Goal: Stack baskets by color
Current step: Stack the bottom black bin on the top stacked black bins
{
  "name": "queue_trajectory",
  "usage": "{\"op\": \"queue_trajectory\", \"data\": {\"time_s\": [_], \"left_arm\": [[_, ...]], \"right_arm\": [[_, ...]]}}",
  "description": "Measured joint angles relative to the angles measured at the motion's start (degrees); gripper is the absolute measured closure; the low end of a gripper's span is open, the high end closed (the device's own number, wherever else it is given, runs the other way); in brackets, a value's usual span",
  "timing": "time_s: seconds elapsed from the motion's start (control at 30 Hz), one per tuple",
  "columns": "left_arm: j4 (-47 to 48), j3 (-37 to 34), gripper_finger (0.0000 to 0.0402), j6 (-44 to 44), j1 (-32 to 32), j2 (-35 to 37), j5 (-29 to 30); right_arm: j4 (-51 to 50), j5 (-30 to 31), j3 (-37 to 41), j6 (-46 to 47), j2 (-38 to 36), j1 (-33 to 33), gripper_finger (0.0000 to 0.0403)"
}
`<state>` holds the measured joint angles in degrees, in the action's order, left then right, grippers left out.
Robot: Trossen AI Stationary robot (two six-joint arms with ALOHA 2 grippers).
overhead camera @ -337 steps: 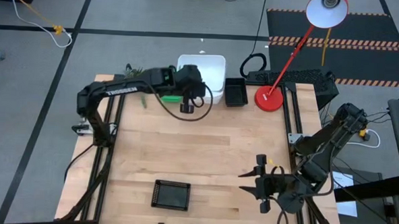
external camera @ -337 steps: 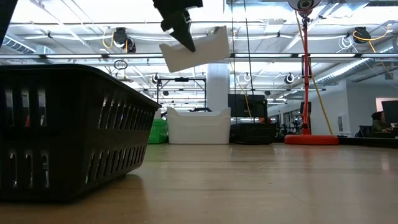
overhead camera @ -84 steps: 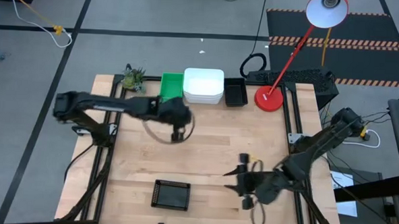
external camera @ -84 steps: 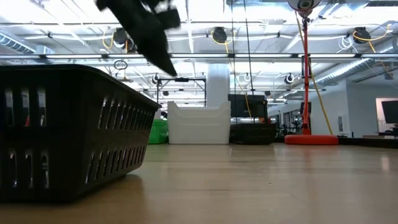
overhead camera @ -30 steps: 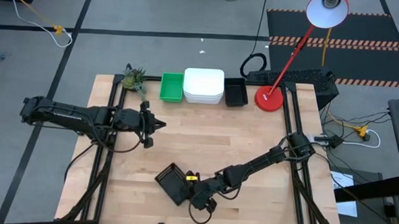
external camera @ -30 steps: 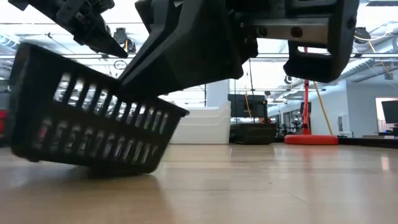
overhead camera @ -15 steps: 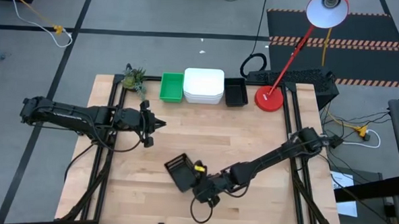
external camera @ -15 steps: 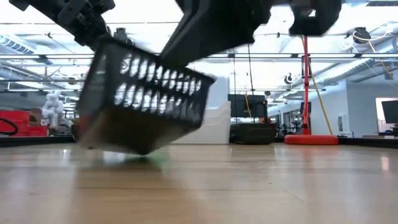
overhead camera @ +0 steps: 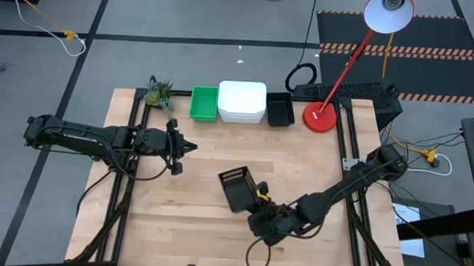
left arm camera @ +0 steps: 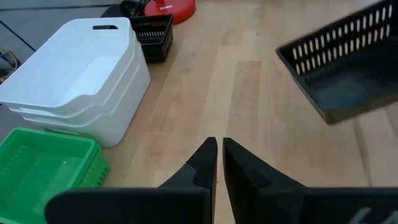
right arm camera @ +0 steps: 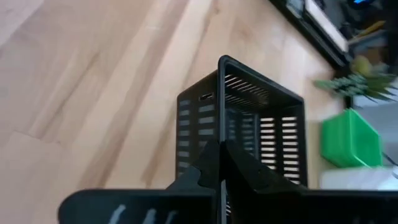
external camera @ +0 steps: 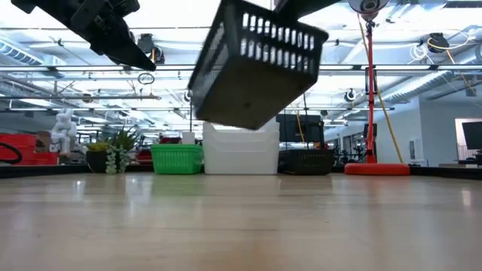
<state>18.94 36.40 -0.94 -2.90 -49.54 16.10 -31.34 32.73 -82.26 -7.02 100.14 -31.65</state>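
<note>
Lifting one black basket (overhead camera: 238,187), white baskets (overhead camera: 242,102) already stacked

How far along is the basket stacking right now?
Done: the white baskets sit nested at the back beside the green basket. In hand: the right gripper is shut on a black basket, lifted off the table. Left: set it into the black basket at the back. The left gripper waits.

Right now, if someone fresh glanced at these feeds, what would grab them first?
The black basket hanging tilted above the table's middle, gripped by the right gripper. Next, the row at the far edge: green basket, white baskets, another black basket. The left gripper waits shut at left.
</note>
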Motion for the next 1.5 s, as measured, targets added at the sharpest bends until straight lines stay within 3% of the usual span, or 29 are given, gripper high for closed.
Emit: {"op": "queue_trajectory", "data": {"time_s": [0.63, 1.0, 1.3, 1.5], "left_arm": [[0.04, 0.02, 0.0373, -1.50, -0.02, 0.00, -0.02], [0.06, 0.02, 0.0373, -1.28, -0.02, 0.00, -0.04], [0.09, 0.02, 0.0373, -1.08, -0.02, 0.00, -0.04], [0.09, 0.02, 0.0373, -0.65, -0.02, 0.00, -0.04]], "right_arm": [[-21.29, 13.73, 0.02, 13.95, -3.30, -0.56, 0.0403], [-35.74, 16.47, 0.15, 20.84, -8.36, 2.51, 0.0402], [-34.82, 18.25, 6.81, 12.44, -19.35, 11.74, 0.0402], [-24.44, 17.85, 14.15, -1.19, -26.67, 20.44, 0.0402]]}}
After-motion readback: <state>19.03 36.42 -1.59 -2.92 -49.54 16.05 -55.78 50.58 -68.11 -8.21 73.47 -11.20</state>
